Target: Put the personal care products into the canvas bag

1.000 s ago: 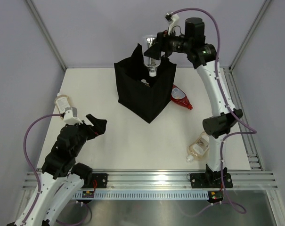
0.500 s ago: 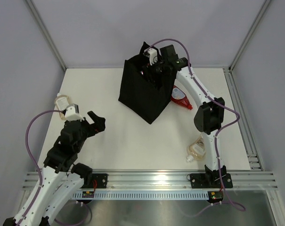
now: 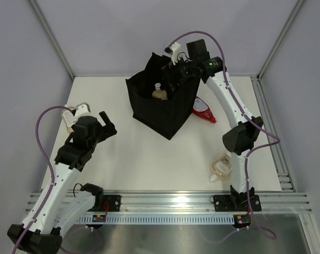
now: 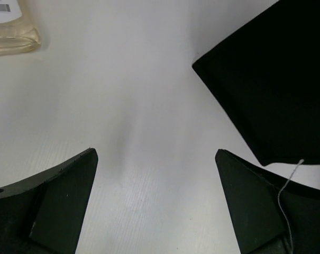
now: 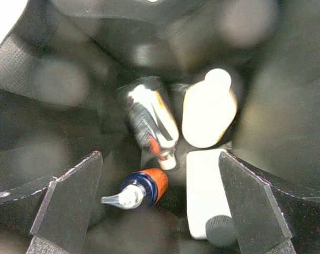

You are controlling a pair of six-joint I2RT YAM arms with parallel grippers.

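The black canvas bag (image 3: 160, 108) stands open at the table's far middle. My right gripper (image 3: 174, 75) hangs open and empty over its right rim. In the right wrist view the gripper (image 5: 160, 156) looks down into the bag at a silver tube (image 5: 149, 119), a cream bottle (image 5: 208, 108), an orange bottle with a blue collar (image 5: 144, 189) and a pale bottle with a dark cap (image 5: 206, 198). A red squeeze bottle (image 3: 203, 110) lies on the table right of the bag. An amber bottle (image 3: 222, 166) lies by the right arm's base. My left gripper (image 3: 104, 126) is open and empty.
Another amber bottle (image 3: 70, 117) lies at the left, partly hidden behind my left arm; it also shows in the left wrist view (image 4: 11, 29). The bag's corner (image 4: 271, 79) shows there ahead and to the right of the left gripper (image 4: 155, 154). The metal rail (image 3: 170, 203) runs along the near edge.
My right gripper went down into the bag with a bottle, let it go and rose to the rim, open. The bag shifted slightly. My left arm moved forward.
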